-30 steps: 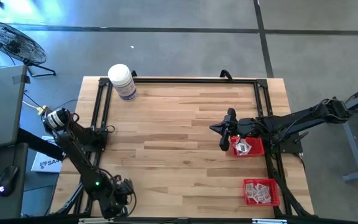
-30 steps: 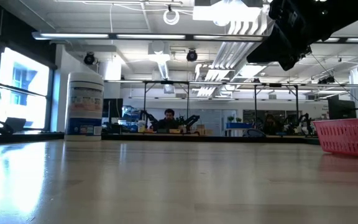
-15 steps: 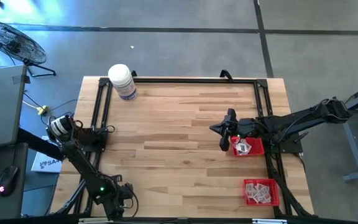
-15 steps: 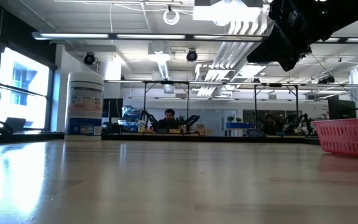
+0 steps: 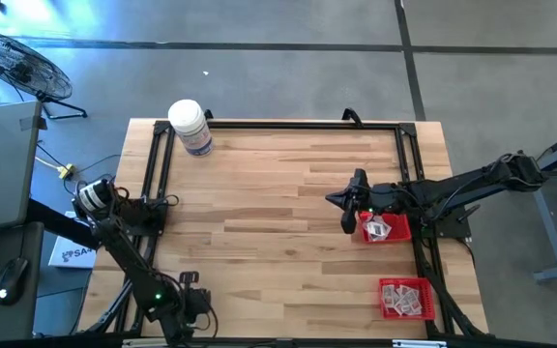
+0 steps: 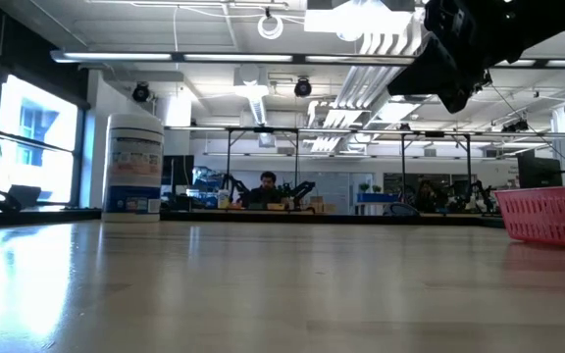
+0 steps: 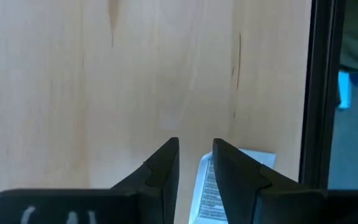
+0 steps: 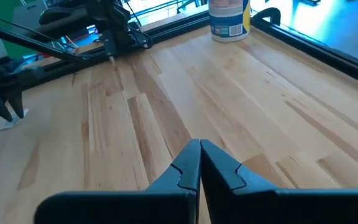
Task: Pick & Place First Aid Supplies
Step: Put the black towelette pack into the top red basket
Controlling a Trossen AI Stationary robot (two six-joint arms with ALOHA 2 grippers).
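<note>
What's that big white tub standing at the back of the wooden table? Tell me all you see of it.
The white plastic bottle with a purple-blue printed label and a wide white lid stands upright near the far left corner of the light wooden table, just inside the black metal frame. Nothing touches it but the tabletop; both arms are well away. The low view shows it closed.
</note>
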